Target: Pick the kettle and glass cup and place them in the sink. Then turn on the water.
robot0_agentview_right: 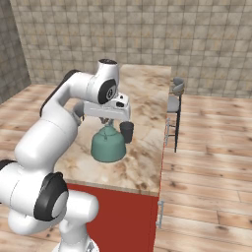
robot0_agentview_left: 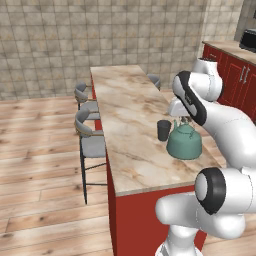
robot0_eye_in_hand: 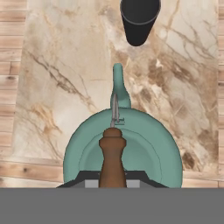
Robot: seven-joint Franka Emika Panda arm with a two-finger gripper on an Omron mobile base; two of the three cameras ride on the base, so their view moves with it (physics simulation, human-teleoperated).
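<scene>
The teal-green kettle (robot0_agentview_left: 184, 144) (robot0_agentview_right: 108, 145) (robot0_eye_in_hand: 135, 146) stands near the right edge of the marble island counter (robot0_agentview_left: 127, 105). My gripper (robot0_agentview_left: 181, 120) (robot0_agentview_right: 107, 121) (robot0_eye_in_hand: 112, 183) comes down from above and is shut on its brown arched handle. The hand view looks down on the lid, with the spout pointing up the frame. The dark glass cup (robot0_agentview_left: 163, 130) (robot0_agentview_right: 127, 132) (robot0_eye_in_hand: 139, 19) stands upright on the counter just beyond the spout, apart from the kettle. I cannot tell if the kettle rests on the counter or hangs just above it. The sink and the water are out of view.
Two grey stools (robot0_agentview_left: 91, 137) (robot0_agentview_left: 84, 96) stand along the island's left side, and one stool (robot0_agentview_right: 174, 96) shows past its far edge. Red cabinets (robot0_agentview_left: 235, 70) with a dark appliance (robot0_agentview_left: 248, 40) stand at the back right. Wooden floor surrounds the island.
</scene>
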